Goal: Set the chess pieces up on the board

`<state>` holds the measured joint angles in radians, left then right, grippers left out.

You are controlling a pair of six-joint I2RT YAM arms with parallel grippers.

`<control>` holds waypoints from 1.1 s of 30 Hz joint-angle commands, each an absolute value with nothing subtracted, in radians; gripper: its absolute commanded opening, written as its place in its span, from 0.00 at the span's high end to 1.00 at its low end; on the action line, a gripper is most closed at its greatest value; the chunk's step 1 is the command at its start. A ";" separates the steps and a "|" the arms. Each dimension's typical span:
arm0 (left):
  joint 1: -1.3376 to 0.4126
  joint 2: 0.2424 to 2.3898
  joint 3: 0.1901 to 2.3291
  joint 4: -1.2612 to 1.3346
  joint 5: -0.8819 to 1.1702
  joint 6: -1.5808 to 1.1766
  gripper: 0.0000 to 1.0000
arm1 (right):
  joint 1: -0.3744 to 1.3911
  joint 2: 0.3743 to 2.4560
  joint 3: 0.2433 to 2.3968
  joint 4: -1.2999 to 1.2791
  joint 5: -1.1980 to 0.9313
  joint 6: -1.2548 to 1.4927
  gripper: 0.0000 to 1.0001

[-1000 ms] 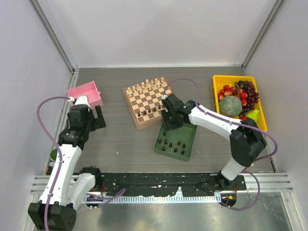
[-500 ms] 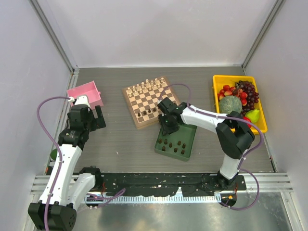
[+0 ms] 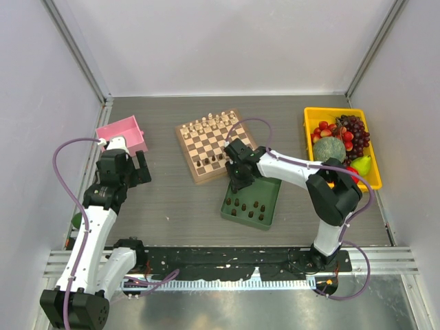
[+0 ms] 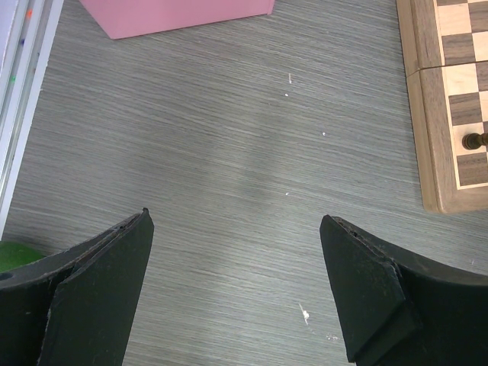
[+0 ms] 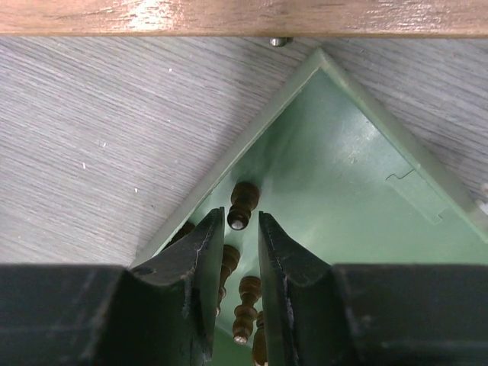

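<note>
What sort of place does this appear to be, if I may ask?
Probably a robot lab test cell: white panels enclose a grey table, two arms are bolted to a rail, and props like a chessboard and yellow fruit bin sit out.

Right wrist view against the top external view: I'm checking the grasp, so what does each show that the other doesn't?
Only the right wrist view: the right gripper has its fingers close on either side of one small dark brown wooden chess piece in a corner of the square green tray; contact is unclear. Only the top external view: pale cream chessmen, pink box, yellow fruit tray, left arm. Both: the green tray, other dark pieces in it, and the square wooden chessboard.
</note>
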<state>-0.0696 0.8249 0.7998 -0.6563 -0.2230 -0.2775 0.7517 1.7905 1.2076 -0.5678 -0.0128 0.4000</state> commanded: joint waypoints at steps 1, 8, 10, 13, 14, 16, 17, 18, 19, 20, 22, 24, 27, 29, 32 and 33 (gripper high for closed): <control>-0.064 0.828 0.827 -0.643 -0.216 -0.268 0.01 | 0.758 1.804 1.246 -0.537 0.035 0.410 0.70; -0.063 0.828 0.825 -0.643 -0.215 -0.268 0.01 | 0.756 1.805 1.239 -0.535 0.032 0.407 0.73; -0.063 0.830 0.828 -0.644 -0.213 -0.267 0.01 | 0.756 1.807 1.242 -0.535 0.032 0.405 0.75; -0.063 0.831 0.827 -0.643 -0.210 -0.267 0.01 | 0.756 1.805 1.244 -0.537 0.028 0.403 0.80; -0.063 0.833 0.827 -0.641 -0.212 -0.268 0.01 | 0.756 1.799 1.244 -0.535 0.028 0.405 0.81; -0.063 0.833 0.827 -0.644 -0.212 -0.268 0.01 | 0.756 1.787 1.252 -0.545 0.032 0.402 0.82; -0.064 0.833 0.827 -0.646 -0.210 -0.268 0.01 | 0.756 1.778 1.255 -0.560 0.035 0.400 0.82; -0.063 0.833 0.827 -0.644 -0.210 -0.268 0.01 | 0.756 1.770 1.264 -0.569 0.043 0.394 0.82; -0.064 0.831 0.828 -0.644 -0.210 -0.268 0.01 | 0.755 1.750 1.270 -0.583 0.046 0.390 0.83; -0.063 0.830 0.827 -0.644 -0.210 -0.268 0.01 | 0.755 1.741 1.281 -0.601 0.058 0.387 0.83; -0.063 0.831 0.827 -0.643 -0.210 -0.268 0.01 | 0.750 1.704 1.298 -0.621 0.069 0.377 0.82; -0.063 0.831 0.828 -0.644 -0.212 -0.267 0.01 | 0.736 1.671 1.315 -0.641 0.081 0.370 0.83; -0.063 0.831 0.828 -0.644 -0.212 -0.267 0.01 | 0.701 1.615 1.342 -0.655 0.092 0.354 0.82; -0.063 0.828 0.830 -0.646 -0.212 -0.267 0.01 | 0.674 1.592 1.359 -0.660 0.097 0.347 0.82; -0.063 0.828 0.828 -0.644 -0.212 -0.267 0.01 | 0.614 1.586 1.382 -0.654 0.103 0.334 0.82; -0.063 0.828 0.828 -0.644 -0.212 -0.267 0.01 | 0.604 1.589 1.396 -0.652 0.104 0.324 0.82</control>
<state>-0.0696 0.8333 0.7998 -0.6563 -0.2161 -0.2775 0.6613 1.6207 1.3392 -0.6525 0.0681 0.3595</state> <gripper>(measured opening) 0.991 0.204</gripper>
